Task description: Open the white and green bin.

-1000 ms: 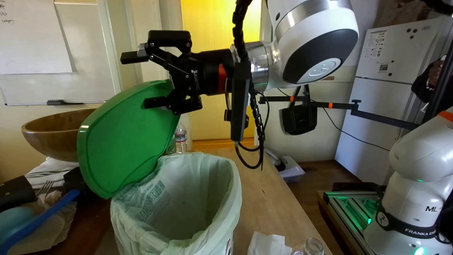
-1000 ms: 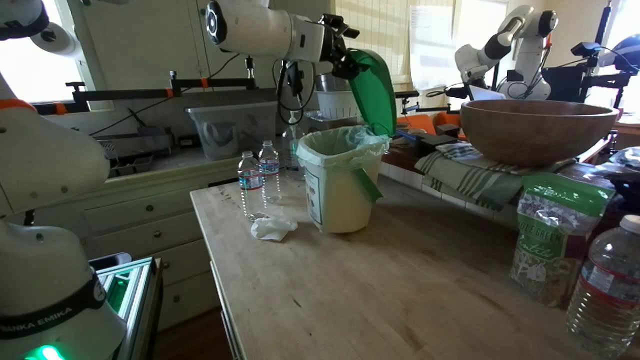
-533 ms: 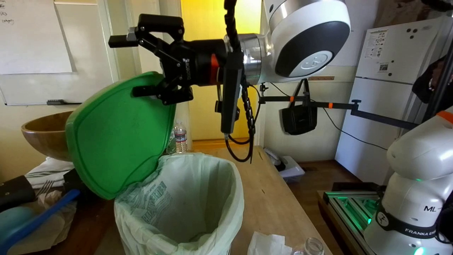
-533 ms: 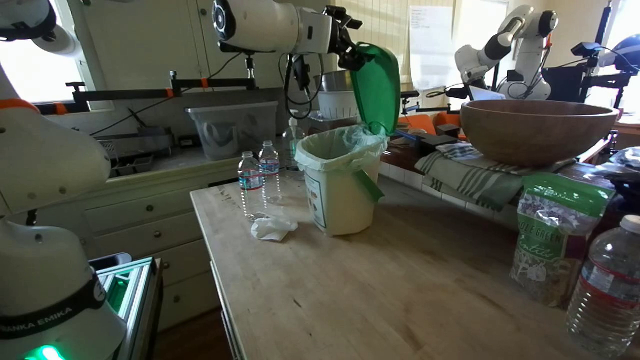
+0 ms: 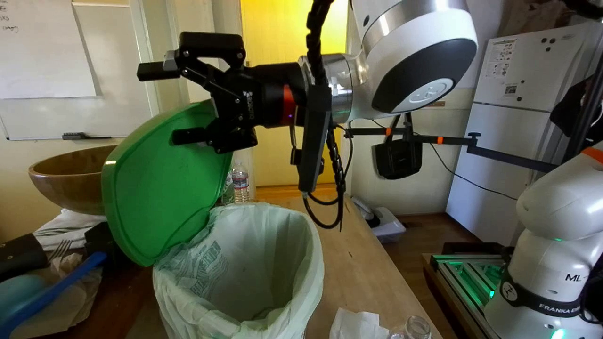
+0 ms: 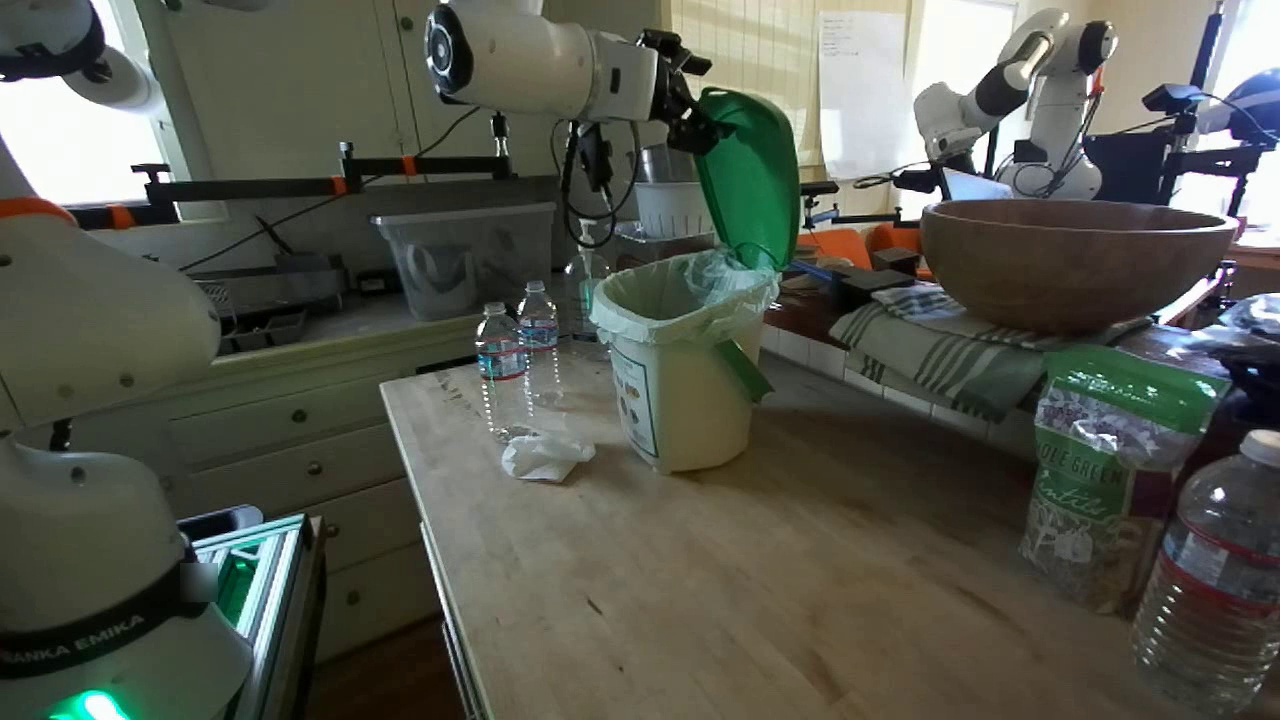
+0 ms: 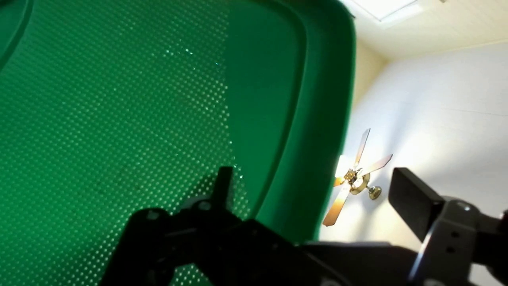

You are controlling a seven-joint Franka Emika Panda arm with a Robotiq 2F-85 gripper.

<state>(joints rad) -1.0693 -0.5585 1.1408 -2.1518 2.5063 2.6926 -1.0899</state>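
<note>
Spread wide and holding nothing, the gripper (image 5: 168,104) has the green lid (image 5: 158,197) raised ahead, the bin (image 6: 695,412) below; opening seems nearly done, calling next for gentle retreat.

White and green bin (image 6: 700,415), one, lidded. Body white, narrowing toward the base; dark-bordered printed label (image 6: 633,400) on one face, flat green strip (image 6: 743,372) slanting off an adjoining side. Bag liner (image 5: 256,235) crinkled, translucent white with a green cast, printed lettering inside, folded outward over the rim. Lid (image 5: 165,193) glossy green, rounded; underside finely stippled beside a smooth margin, as seen in the wrist view. State: open, lid raised steeply above one side of the mouth. Pose: upright on the wooden table (image 6: 800,590).
</note>
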